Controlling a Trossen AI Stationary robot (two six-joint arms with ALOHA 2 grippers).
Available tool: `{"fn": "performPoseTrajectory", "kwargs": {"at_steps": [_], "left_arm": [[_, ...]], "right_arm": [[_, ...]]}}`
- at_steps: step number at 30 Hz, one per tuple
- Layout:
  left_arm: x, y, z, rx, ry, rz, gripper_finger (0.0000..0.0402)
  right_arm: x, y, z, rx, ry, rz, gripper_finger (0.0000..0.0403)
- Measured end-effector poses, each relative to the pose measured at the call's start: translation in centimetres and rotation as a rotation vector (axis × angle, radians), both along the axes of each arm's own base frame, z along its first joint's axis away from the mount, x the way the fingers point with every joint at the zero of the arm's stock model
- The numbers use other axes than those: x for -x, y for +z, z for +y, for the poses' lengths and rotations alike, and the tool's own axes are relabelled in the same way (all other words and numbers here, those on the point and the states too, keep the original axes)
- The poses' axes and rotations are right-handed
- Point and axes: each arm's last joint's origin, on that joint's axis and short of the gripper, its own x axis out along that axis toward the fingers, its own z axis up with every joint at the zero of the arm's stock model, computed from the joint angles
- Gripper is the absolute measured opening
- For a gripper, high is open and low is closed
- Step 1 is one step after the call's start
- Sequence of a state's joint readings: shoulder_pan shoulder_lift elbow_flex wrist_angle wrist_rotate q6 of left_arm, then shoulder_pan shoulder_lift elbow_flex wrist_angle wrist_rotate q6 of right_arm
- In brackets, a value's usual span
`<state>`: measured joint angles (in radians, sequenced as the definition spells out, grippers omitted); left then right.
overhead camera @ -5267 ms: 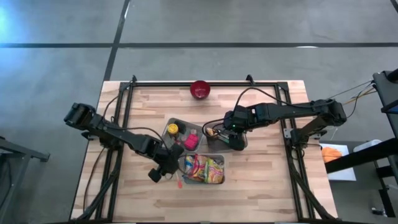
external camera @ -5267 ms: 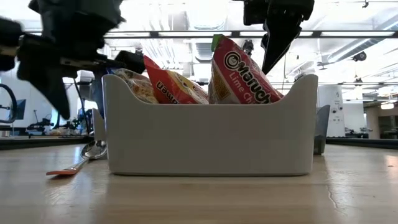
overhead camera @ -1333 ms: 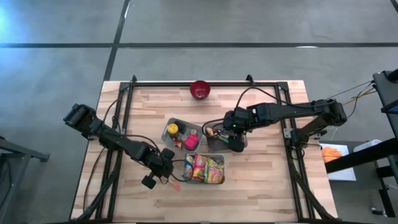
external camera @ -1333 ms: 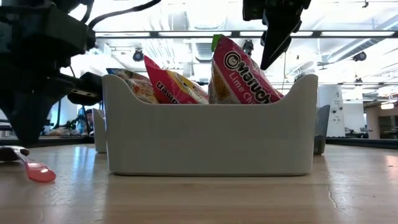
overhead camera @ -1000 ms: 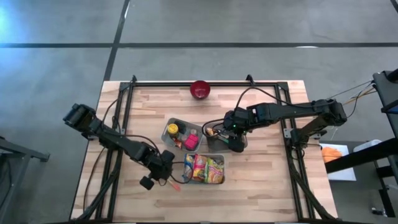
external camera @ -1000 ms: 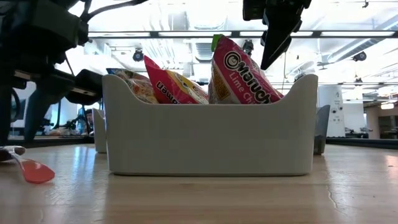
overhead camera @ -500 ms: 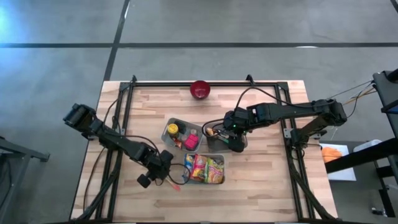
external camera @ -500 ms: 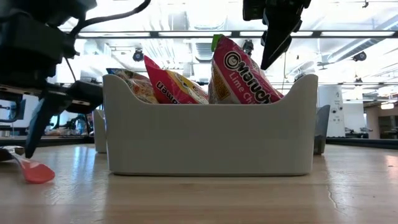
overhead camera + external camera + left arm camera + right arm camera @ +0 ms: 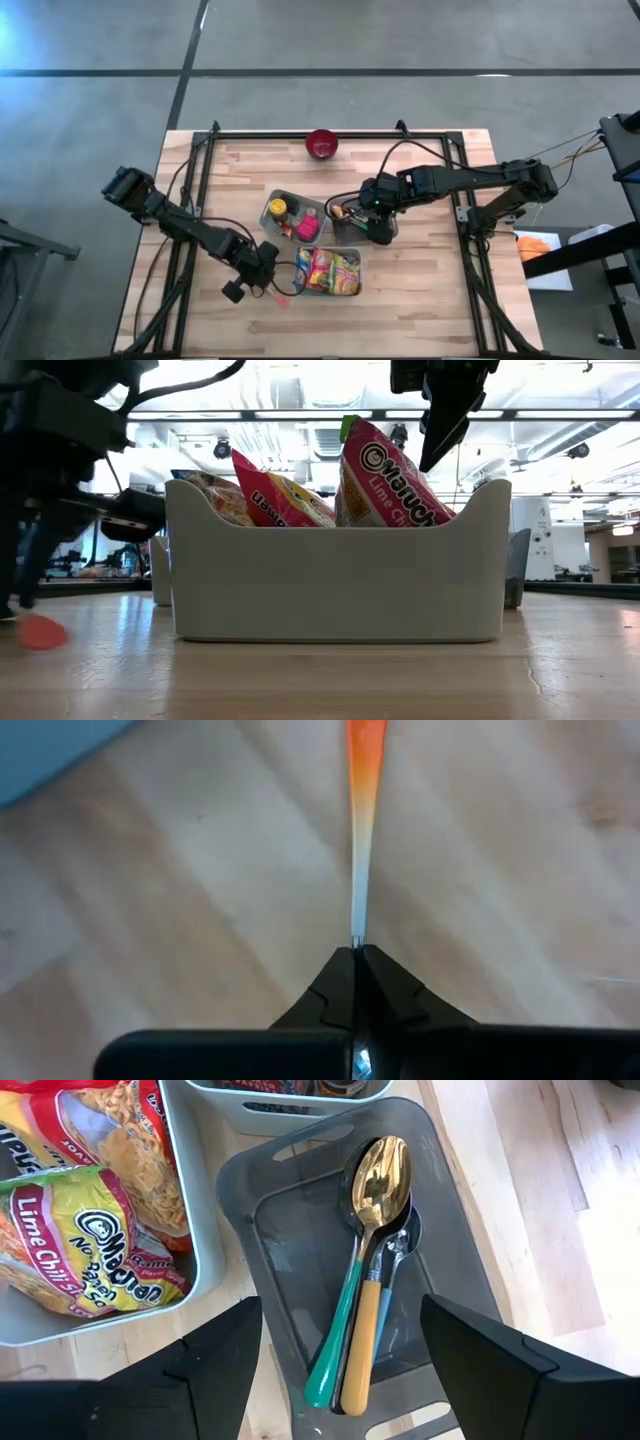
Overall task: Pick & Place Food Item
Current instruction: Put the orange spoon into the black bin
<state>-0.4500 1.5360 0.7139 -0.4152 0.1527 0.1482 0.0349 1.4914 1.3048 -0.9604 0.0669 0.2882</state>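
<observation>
A spoon [image 9: 358, 850] with an orange-red and white handle and a metal bowl lies on the wooden table left of the white bin [image 9: 335, 570]. That bin holds ramen packets [image 9: 328, 270]. My left gripper [image 9: 355, 955] is down at the spoon's neck, shut on it; in the high view it [image 9: 270, 281] stands just left of the white bin. My right gripper [image 9: 340, 1308] hangs open above a grey bin [image 9: 290, 1200] of spoons, touching nothing. My left gripper pinches the spoon's neck between its two fingertips, only at their very ends. The fingers slant down from above and lie in line with the handle. The spoon stretches away from the fingers, its orange-red end [image 9: 40, 632] low at the table.
A third bin [image 9: 290, 214] with small bottles stands behind the white one. A red bowl [image 9: 322, 144] sits at the table's far edge. A black frame [image 9: 200, 180] runs along the table's sides. Bare wood lies near the front edge.
My left gripper's fingers stood apart around the spoon's neck half a second ago and have now shut on it. The arm has barely moved. The spoon's orange-red end has shifted a little toward the table's left. My right gripper has kept still.
</observation>
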Motion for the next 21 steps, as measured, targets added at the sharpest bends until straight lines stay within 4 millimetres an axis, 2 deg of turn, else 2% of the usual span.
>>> {"fn": "performPoseTrajectory", "kwargs": {"at_steps": [6,12,17,21], "left_arm": [[0.0,0.8,-0.3,0.153,0.097,0.071,0.0001],[-0.1,4.0,0.0,0.307,0.269,0.059,0.0001],[0.1,7.3,1.4,0.449,0.473,0.027,0.0],[0.3,9.0,3.1,0.588,0.645,0.059,0.0]], "right_arm": [[0.0,0.0,0.1,-0.021,0.015,-0.004,0.0272],[-0.5,0.2,0.4,-0.098,0.071,-0.056,0.0272],[-0.9,0.5,0.8,-0.146,0.156,-0.106,0.0272],[-1.2,1.4,1.3,-0.191,0.254,-0.153,0.0272]]}}
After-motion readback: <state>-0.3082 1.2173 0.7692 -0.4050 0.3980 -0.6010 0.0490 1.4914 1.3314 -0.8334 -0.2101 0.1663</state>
